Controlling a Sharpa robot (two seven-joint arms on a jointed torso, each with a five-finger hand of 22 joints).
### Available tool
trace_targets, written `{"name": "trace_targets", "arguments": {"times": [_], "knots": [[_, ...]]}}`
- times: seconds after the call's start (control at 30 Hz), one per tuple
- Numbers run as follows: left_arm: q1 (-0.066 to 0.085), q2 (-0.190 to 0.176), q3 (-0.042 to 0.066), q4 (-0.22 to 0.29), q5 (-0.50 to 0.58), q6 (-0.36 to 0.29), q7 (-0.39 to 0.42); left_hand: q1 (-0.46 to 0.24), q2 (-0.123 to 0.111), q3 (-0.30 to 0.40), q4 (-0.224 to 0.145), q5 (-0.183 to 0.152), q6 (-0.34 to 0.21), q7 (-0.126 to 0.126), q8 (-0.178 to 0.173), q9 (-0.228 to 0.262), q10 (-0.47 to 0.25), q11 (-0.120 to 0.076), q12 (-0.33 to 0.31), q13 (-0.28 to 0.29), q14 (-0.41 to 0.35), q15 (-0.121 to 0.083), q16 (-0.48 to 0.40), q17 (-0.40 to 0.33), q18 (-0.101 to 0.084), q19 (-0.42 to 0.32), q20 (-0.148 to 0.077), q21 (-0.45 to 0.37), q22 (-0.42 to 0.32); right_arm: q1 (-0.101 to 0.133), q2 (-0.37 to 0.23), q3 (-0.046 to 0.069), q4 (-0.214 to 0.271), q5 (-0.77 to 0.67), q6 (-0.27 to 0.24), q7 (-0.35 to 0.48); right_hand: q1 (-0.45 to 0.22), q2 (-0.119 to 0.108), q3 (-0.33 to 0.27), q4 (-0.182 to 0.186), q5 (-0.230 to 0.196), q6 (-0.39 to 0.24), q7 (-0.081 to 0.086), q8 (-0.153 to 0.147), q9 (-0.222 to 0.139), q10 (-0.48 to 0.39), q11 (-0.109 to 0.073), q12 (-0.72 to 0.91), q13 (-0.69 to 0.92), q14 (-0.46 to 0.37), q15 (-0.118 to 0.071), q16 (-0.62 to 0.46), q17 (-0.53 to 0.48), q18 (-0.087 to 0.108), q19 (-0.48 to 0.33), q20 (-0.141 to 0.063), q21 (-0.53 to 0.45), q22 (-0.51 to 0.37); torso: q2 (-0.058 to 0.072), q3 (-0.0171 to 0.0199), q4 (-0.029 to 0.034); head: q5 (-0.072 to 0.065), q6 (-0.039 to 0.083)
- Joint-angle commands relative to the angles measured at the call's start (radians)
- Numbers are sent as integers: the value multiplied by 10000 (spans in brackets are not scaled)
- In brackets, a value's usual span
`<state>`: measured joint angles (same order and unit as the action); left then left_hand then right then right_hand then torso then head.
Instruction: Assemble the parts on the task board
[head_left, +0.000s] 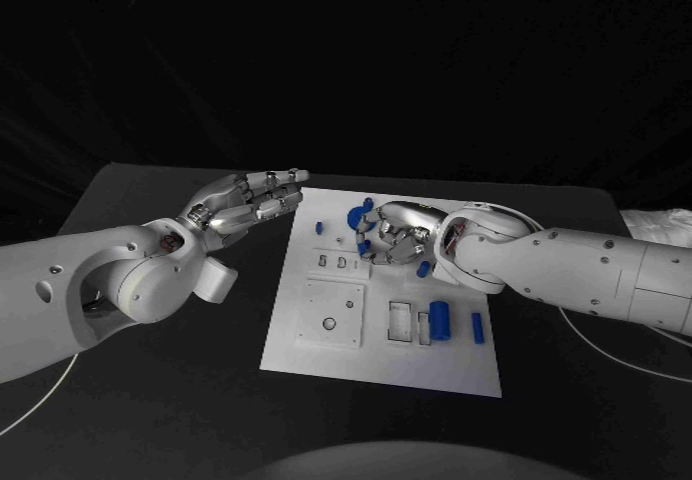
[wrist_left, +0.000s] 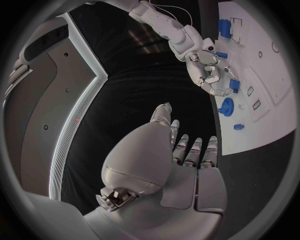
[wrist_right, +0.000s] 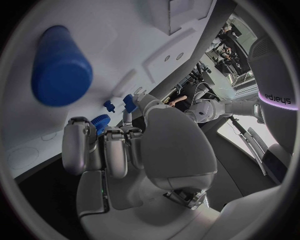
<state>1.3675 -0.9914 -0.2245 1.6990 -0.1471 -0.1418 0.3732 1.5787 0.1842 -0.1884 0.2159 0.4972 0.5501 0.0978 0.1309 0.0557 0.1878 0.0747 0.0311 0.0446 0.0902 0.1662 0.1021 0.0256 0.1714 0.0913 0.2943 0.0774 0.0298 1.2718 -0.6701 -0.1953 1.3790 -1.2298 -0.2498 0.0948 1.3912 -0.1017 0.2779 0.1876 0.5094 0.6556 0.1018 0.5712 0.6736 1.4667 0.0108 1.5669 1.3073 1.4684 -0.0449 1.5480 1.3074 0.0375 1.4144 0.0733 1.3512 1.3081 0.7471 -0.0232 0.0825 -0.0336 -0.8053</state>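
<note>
The right hand (head_left: 392, 232) pinches a blue part (wrist_left: 234, 84) over the board (head_left: 325, 355); it should lower squarely. The left hand (head_left: 248, 203) hovers spread.

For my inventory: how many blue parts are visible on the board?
6: a gear and small piece at the far end, a block at the right robot hand, a peg by its wrist, a thick cylinder and slim bar nearer. More may be hidden.

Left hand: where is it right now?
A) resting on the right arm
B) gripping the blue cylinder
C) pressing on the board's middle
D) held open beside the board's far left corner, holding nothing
D: the left hand is open with its fingers straight and nothing in them, at the far left corner of the board.
</note>
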Motion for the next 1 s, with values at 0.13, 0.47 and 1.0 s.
{"name": "trace_targets", "arguments": {"times": [0.13, 0.47, 1.0], "knots": [[4, 20, 8, 10, -38, 127, 60, 96, -24, -18, -66, 43, 0, 63, 22, 10, 55, 45, 13, 9, 45, 1, 65, 17, -27, -18, -18, -9, 1, -60, 101, 3, -75, -261, 367, -7, -84, -40, 4, -91, 40, 21, 29, -105, -48, 1041, 66, 38, 2635, 775, 87, -104, 2299, 215, -109, 17, -120, 1838, -3, 2, 6, 37, -25], [4, 16, 8, 14, -38, 141, 51, 99, -23, -15, -70, 44, -4, 63, 21, 10, 55, 47, 13, 9, 48, 1, 69, 18, -28, -5, -17, 2, 5, -104, 187, 3, -162, -265, 482, -27, -114, -54, 42, -157, 14, -18, 50, -259, -130, 1041, 86, 38, 2635, 724, 109, -168, 2237, 238, -185, 40, -230, 1805, -6, -4, 4, 64, -34], [3, 23, 8, 4, -38, 176, 15, 103, -20, -10, -77, 47, -6, 67, 21, 9, 50, 51, 12, 8, 47, 3, 68, 18, -28, 9, -16, 13, 9, -128, 208, 3, -189, -331, 610, -66, -208, -106, 126, -401, -426, -457, 122, -932, -461, 1041, 157, 38, 2635, 663, 169, -239, 2167, 267, -279, 109, -397, 1769, 0, 1, -8, 38, -40]]}}
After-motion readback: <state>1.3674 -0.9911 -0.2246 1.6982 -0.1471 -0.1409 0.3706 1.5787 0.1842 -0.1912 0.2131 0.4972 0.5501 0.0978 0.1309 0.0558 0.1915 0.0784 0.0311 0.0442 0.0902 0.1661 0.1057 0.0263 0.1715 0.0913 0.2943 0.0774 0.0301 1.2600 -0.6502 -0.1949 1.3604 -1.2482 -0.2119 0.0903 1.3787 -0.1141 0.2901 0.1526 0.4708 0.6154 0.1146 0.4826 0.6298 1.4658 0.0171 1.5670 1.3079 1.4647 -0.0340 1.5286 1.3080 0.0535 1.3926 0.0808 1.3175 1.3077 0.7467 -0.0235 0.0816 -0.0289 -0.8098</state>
